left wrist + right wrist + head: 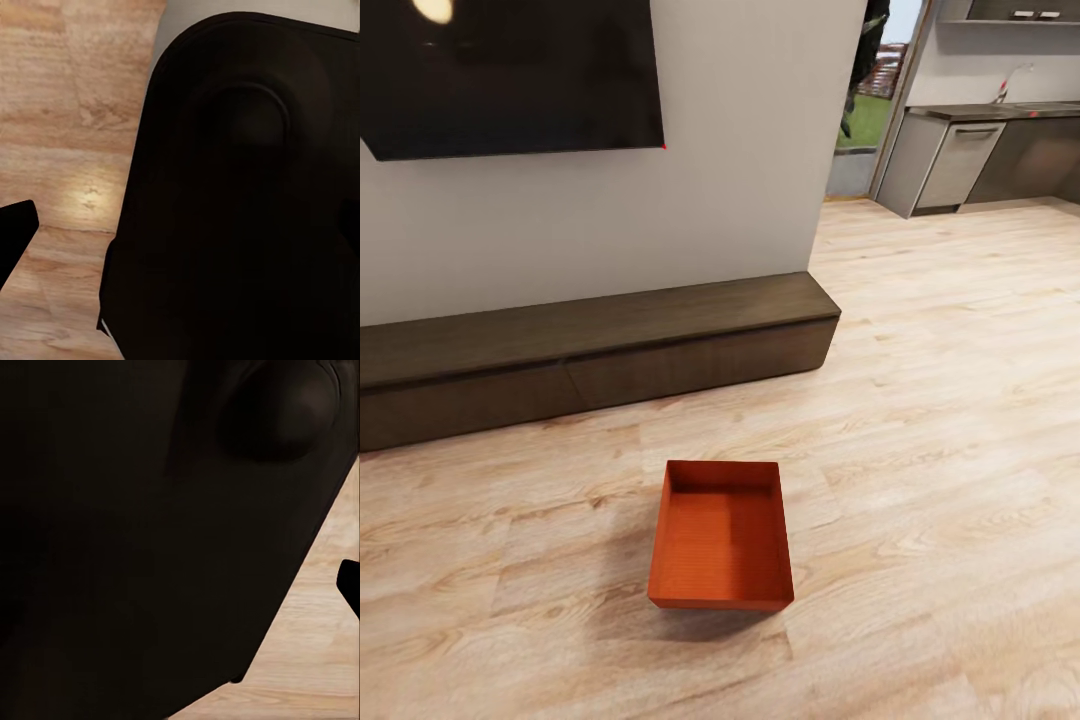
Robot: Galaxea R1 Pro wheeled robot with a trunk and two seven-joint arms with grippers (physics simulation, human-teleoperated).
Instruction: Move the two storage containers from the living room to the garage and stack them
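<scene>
One container (722,540) sits on the light wood floor (940,400) in the head view, open side up and empty, near the low dark bench (590,345) but apart from it, with bare planks between them. It is orange-red, rectangular, lidless, with thin plain walls, and its short sides face toward and away from the camera. Above the bench a black TV (510,70) hangs on the white wall. To the right the floor runs on to a kitchen area with grey cabinets (945,160). No label, brand or writing can be read on the container or anywhere else.

Judging by its thin walls and empty inside, the container is probably light and fairly stiff, though the walls may flex a little if pinched hard. The smooth sides look likely to slip, so the top rim seems the best hold: one gripper on each long wall, or a pinch over a short wall's edge.

The left wrist view shows a large dark rounded body of the robot (240,195) over wood planks, and a black tip at one edge; whether the left gripper is open or closed I cannot tell.

The right wrist view shows much the same, a dark mass (135,525) and a strip of wood floor; the right gripper's state cannot be told either.
</scene>
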